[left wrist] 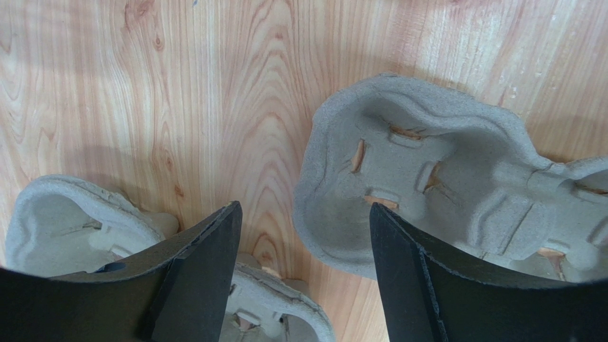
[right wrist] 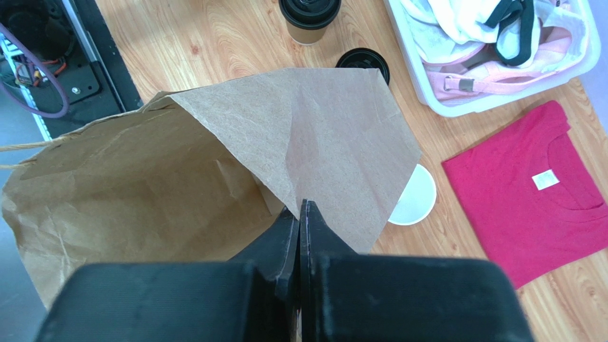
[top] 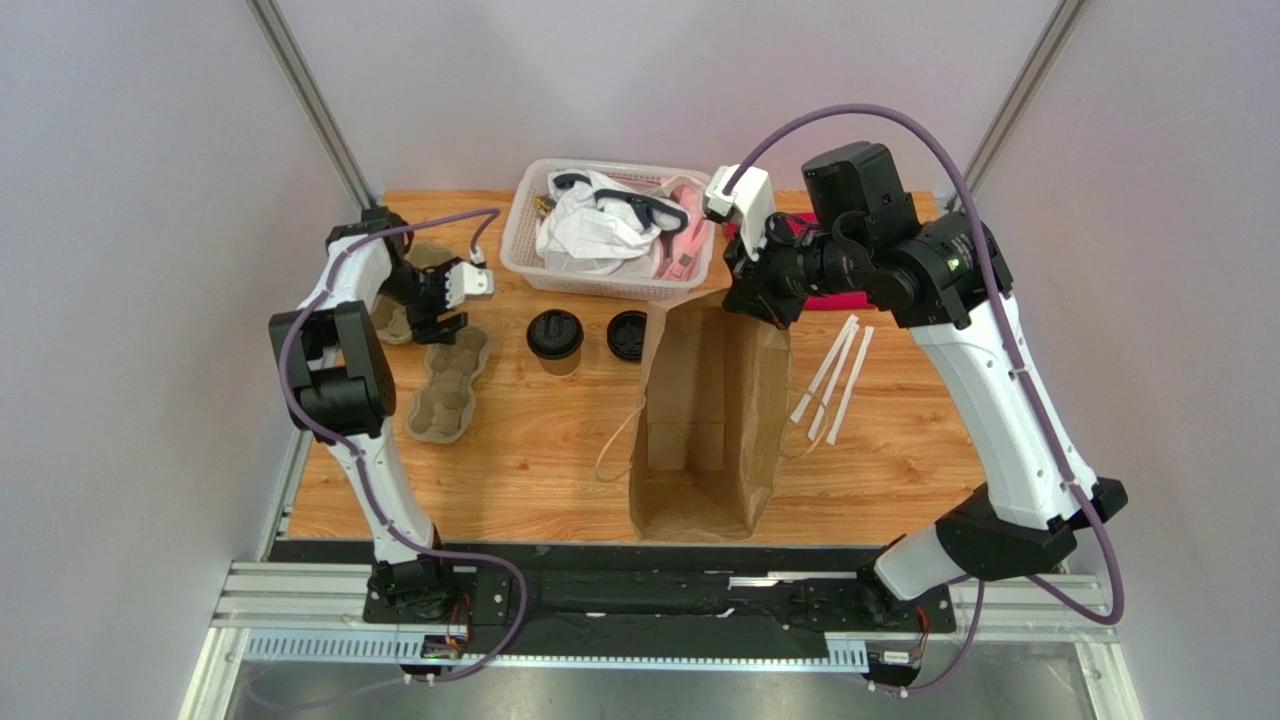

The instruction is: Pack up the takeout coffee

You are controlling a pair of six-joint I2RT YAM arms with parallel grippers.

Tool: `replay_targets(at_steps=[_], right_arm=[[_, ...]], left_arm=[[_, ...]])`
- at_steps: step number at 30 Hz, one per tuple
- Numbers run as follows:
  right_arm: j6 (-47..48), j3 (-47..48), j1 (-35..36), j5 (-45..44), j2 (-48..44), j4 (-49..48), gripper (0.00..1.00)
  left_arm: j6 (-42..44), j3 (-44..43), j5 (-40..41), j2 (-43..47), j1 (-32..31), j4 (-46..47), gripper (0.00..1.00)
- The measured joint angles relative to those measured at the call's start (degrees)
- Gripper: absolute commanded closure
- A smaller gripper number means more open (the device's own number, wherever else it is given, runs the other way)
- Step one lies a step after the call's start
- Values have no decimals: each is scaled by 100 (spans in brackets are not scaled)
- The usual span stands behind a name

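Left claw (left wrist: 303,214) open, empty, low over two pulp trays (left wrist: 428,171) on bench (top: 526,450). Right claw (right wrist: 300,210) closed tight, pinching rim of paper bag (right wrist: 178,171). Takeout coffee (top: 555,341) upright on bench, lid on, between trays and bag.

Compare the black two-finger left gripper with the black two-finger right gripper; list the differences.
Jaws: the left gripper stands open, fingers well apart; the right gripper is shut.
Hold: the left gripper grips nothing; the right gripper pinches the top edge of the large brown paper bag.
Place: the left gripper hangs over a grey-brown moulded pulp cup tray; the right gripper is at the bag.
Shared: both have black fingers.
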State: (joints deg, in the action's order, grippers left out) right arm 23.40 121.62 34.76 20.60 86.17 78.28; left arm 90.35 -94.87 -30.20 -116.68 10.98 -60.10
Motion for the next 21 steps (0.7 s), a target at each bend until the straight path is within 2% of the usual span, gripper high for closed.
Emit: replay_targets(at_steps=[9, 14, 17, 18, 21], right_arm=[[-310, 0, 168, 9, 0, -13, 100], [-485, 2, 197, 4, 0, -13, 100], [-568, 4, 203, 2, 0, -15, 100], [-592, 4, 210, -2, 0, -15, 100], [-658, 4, 234, -13, -2, -15, 100]], left_arm=[[177, 116, 308, -2, -160, 166, 34], [295, 223, 507, -22, -269, 166, 41], [356, 223, 573, -24, -304, 162, 50], [376, 225, 595, -24, -308, 164, 58], [415, 236, 634, -24, -313, 162, 72]])
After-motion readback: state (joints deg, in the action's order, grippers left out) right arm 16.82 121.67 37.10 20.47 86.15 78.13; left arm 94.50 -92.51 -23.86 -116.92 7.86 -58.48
